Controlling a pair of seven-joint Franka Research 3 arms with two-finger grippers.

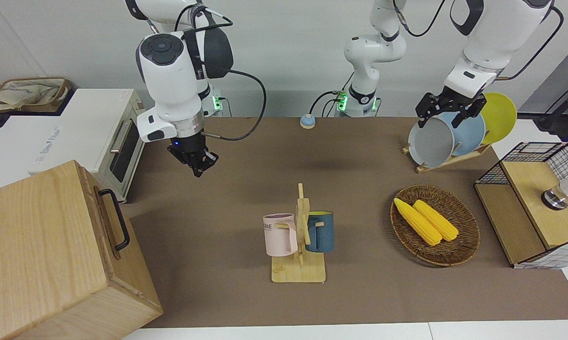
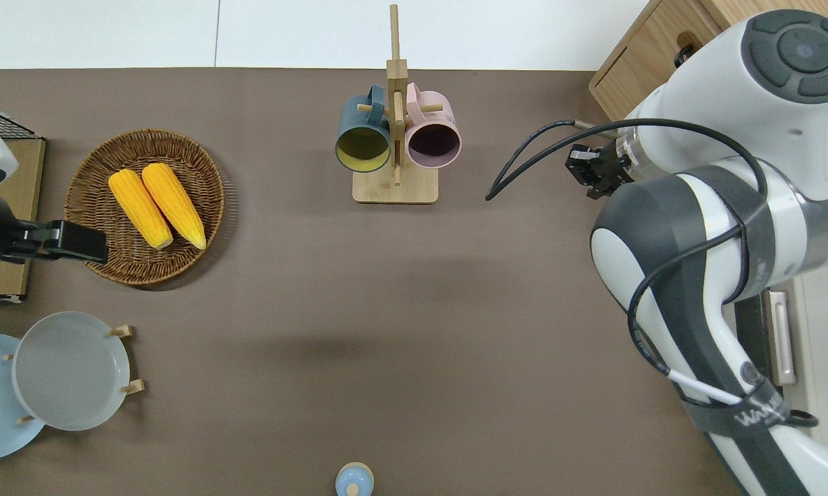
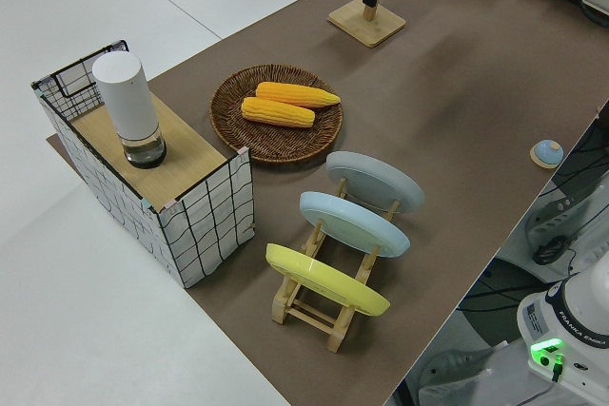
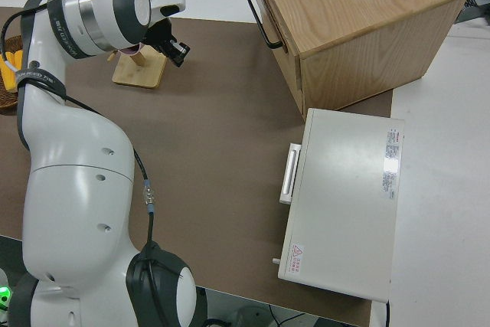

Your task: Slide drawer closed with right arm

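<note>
The drawer sits flush in the big wooden box at the right arm's end of the table, its black loop handle free. It also shows in the right side view. My right gripper is shut and empty, up in the air. In the overhead view it is over the brown mat between the box and the mug rack. It touches nothing. The left arm is parked, its gripper open.
A white toaster oven stands beside the box, nearer to the robots. A wicker basket with two corn cobs, a plate rack and a wire-grid box stand toward the left arm's end. A small blue bell sits near the robots.
</note>
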